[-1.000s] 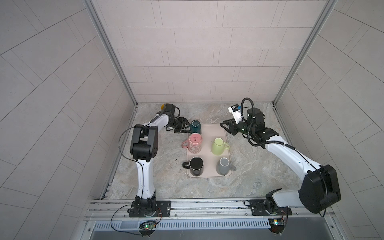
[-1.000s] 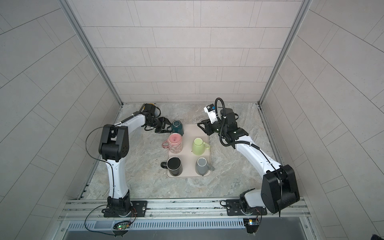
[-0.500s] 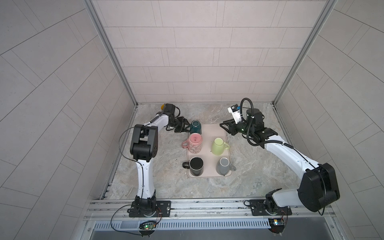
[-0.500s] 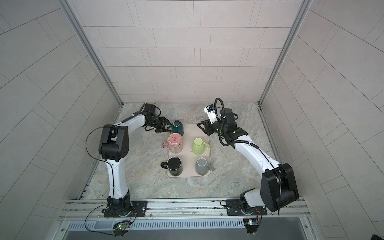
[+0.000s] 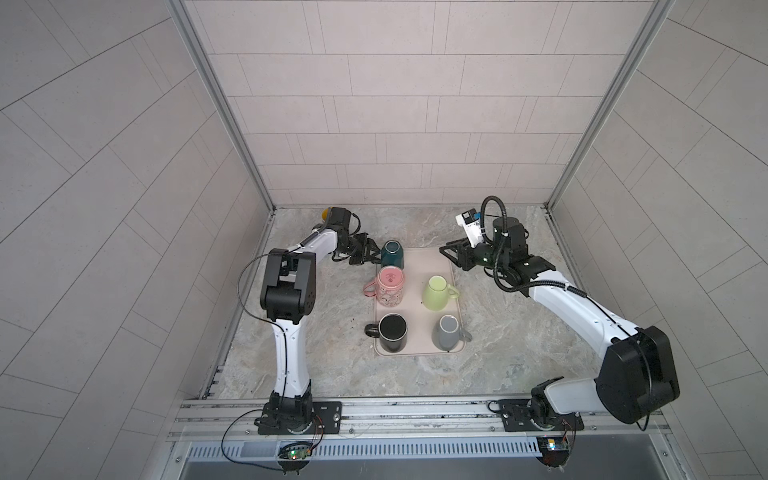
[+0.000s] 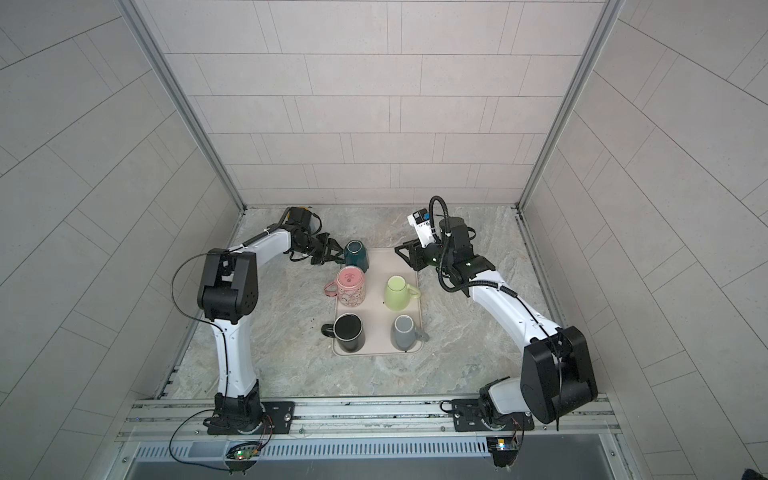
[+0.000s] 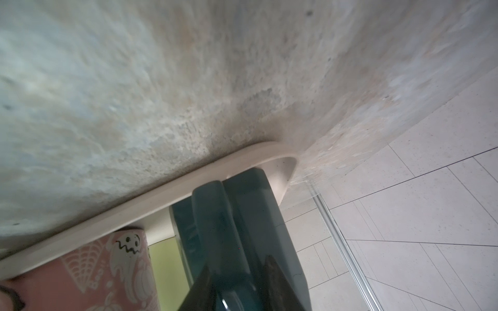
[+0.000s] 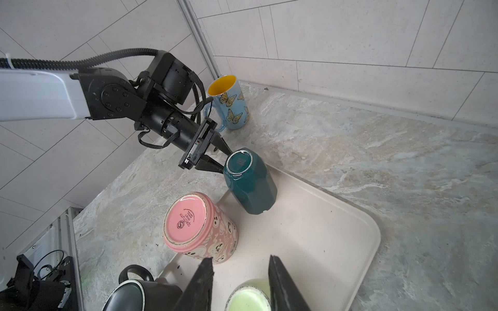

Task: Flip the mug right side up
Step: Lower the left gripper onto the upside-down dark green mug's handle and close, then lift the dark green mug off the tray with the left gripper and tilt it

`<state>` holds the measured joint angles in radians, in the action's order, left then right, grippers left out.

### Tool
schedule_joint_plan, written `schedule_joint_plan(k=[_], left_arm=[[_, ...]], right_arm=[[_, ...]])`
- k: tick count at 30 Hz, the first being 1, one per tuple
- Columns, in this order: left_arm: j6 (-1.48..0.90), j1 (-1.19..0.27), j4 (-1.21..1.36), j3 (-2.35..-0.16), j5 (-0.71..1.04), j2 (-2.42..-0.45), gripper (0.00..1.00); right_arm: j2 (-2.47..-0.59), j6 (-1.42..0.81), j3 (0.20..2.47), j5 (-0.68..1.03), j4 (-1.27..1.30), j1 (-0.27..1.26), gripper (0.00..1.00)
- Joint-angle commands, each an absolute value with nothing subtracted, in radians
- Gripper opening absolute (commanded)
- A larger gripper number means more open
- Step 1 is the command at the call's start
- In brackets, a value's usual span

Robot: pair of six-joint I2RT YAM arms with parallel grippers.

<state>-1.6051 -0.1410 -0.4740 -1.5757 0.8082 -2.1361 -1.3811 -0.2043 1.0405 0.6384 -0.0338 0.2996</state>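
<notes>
At tray [image 5: 417,266] far-left corner: teal mug [image 5: 392,254] mouth-down, base up, axis about vertical, handle pointing left over the rim. Pink mug [image 5: 390,286] just beside it on the near side; bare tray to its right. Left gripper [image 5: 373,257] sits low and level, fingers straddling the handle. Clamped or not, can't tell. Right gripper [image 5: 451,255] hovers well apart, jaws spread, empty.

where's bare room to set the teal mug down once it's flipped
Bare tray corner at the far right, bordered by the teal mug and green mug. Open table along the near edge in front of the tray. Crowded: the tray's left column, teal mug close to pink mug with the left gripper at it.
</notes>
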Motion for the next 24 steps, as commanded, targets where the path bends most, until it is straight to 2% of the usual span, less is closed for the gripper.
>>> schedule_joint_plan(k=[1, 15, 19, 21, 24], left_arm=[[-1.615, -0.146, -0.461, -1.56, 0.81, -2.138, 0.31], [-1.641, -0.146, -0.421, -1.551, 0.817, -2.138, 0.16], [-1.657, -0.146, -0.396, -1.549, 0.817, -2.139, 0.08], [-1.664, -0.147, -0.381, -1.548, 0.818, -2.139, 0.0], [-1.672, -0.148, -0.366, -1.548, 0.812, -2.135, 0.0]], right_arm=[[-1.387, -0.206, 1.036, 0.629, -0.039, 0.295, 0.35], [-1.394, -0.206, 1.035, 0.623, -0.04, 0.295, 0.35], [-1.399, -0.206, 1.038, 0.621, -0.041, 0.295, 0.35], [-1.401, -0.206, 1.039, 0.622, -0.041, 0.295, 0.35], [-1.403, -0.206, 1.04, 0.623, -0.041, 0.295, 0.35]])
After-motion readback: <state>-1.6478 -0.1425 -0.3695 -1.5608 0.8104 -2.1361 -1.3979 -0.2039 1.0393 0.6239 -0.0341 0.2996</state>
